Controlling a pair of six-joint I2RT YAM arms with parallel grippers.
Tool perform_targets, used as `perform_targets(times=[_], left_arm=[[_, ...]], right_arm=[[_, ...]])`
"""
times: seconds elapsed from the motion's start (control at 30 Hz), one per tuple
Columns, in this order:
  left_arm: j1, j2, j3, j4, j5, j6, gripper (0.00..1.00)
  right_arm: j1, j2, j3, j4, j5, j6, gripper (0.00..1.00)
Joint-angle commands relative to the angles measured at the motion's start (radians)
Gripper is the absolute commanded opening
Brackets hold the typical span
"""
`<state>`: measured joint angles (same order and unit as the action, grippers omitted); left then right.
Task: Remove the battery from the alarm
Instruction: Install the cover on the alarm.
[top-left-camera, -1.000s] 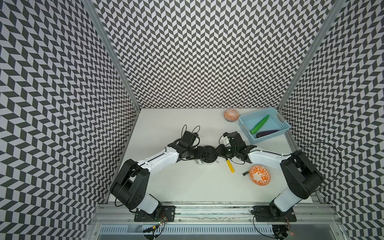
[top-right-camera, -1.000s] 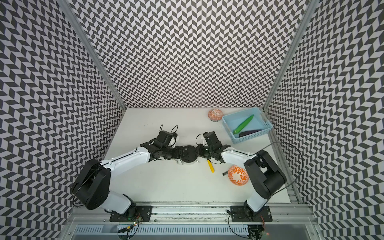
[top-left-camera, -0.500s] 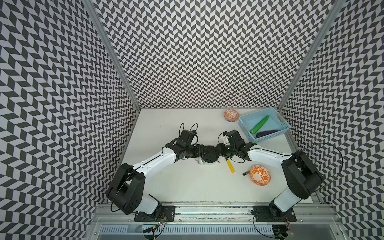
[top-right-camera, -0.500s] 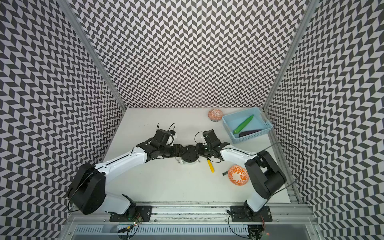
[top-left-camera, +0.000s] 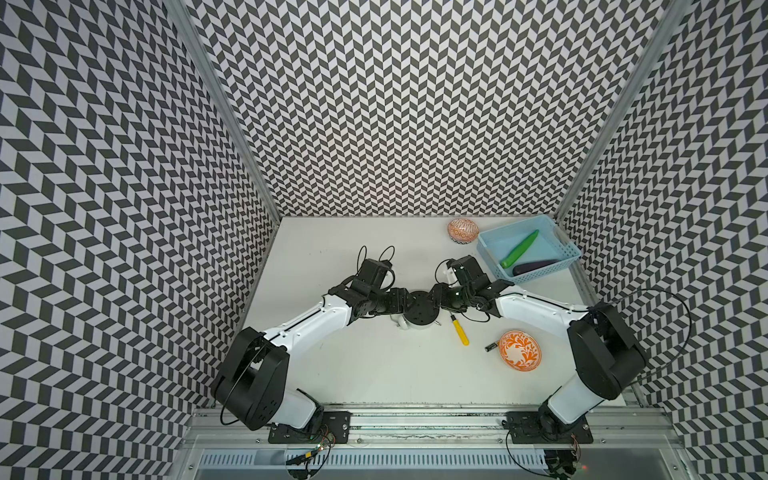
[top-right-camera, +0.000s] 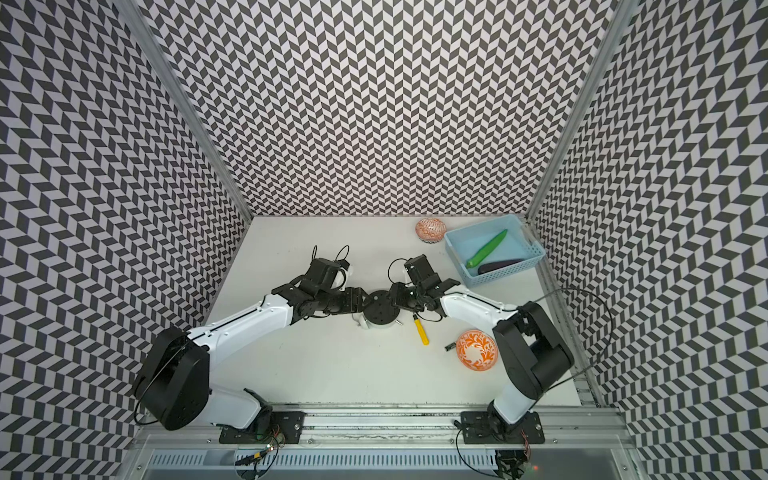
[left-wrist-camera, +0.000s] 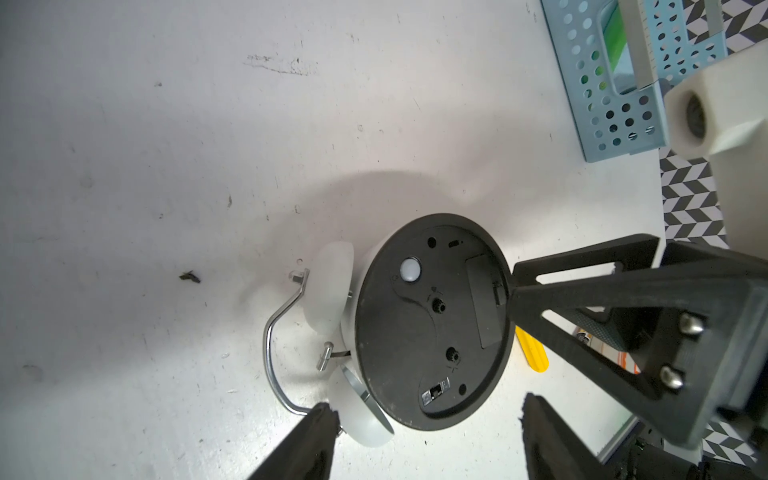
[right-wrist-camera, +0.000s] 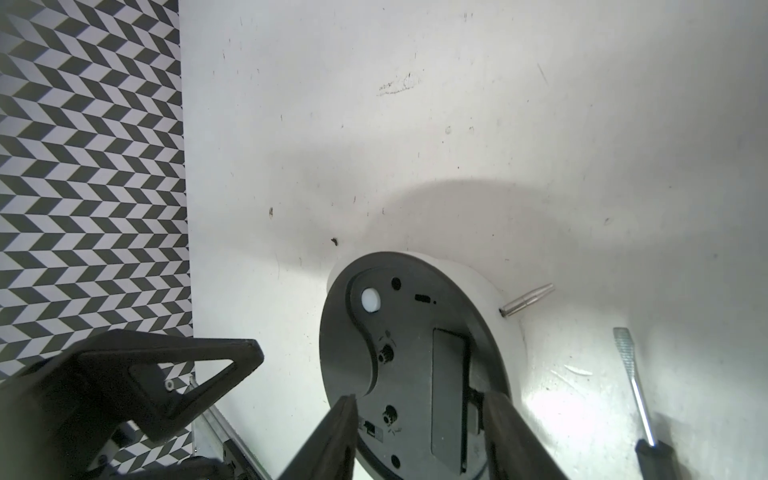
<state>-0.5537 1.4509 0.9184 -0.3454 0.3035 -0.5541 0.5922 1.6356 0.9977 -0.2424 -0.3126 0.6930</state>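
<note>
as the right gripper (right-wrist-camera: 419, 440) shows at the bottom of its wrist view, its jaws stand partly apart with nothing clamped. the tips are down at the black back of the alarm (right-wrist-camera: 415, 353), one by the edge of the rectangular hatch. over to the left gripper (left-wrist-camera: 428, 440), low in its own wrist frame: jaws wide, one finger (left-wrist-camera: 316, 436) just beside a white bell and the wire handle, gripping nothing. in both top views the alarm lies back-up at mid-table, between the two arms. out to the lower right, the battery (top-left-camera: 491, 346) lies on the table (top-left-camera: 374, 374), just beside an orange bowl (top-left-camera: 519, 349). the yellow-handled screwdriver (top-left-camera: 461, 334) lies between alarm and bowl. upper right, a blue basket (top-left-camera: 567, 243) holds a green vegetable (top-left-camera: 519, 249) and a dark purple one (top-left-camera: 535, 266). a second patterned bowl (top-left-camera: 462, 230) sits just beside the basket's left corner.
</note>
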Motion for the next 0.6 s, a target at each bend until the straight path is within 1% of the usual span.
perform_targets(times=[0.0, 0.07, 0.2, 0.4, 0.57], left_arm=[[0.004, -0.013, 0.003, 0.002, -0.010, 0.019, 0.70], [0.004, 0.007, 0.002, 0.003, -0.003, 0.034, 0.70], [0.005, 0.061, 0.028, -0.006, 0.013, 0.067, 0.70], [0.005, 0.120, 0.049, -0.004, 0.018, 0.080, 0.68], [0.002, 0.150, 0.051, 0.007, 0.033, 0.082, 0.67]], right_arm=[[-0.015, -0.049, -0.006, 0.009, 0.024, -0.040, 0.54], [-0.045, -0.054, -0.053, 0.059, -0.024, -0.055, 0.53], [-0.095, -0.028, -0.118, 0.145, -0.141, -0.073, 0.49], [-0.100, 0.028, -0.123, 0.203, -0.208, -0.093, 0.43], [-0.102, 0.070, -0.119, 0.232, -0.234, -0.093, 0.36]])
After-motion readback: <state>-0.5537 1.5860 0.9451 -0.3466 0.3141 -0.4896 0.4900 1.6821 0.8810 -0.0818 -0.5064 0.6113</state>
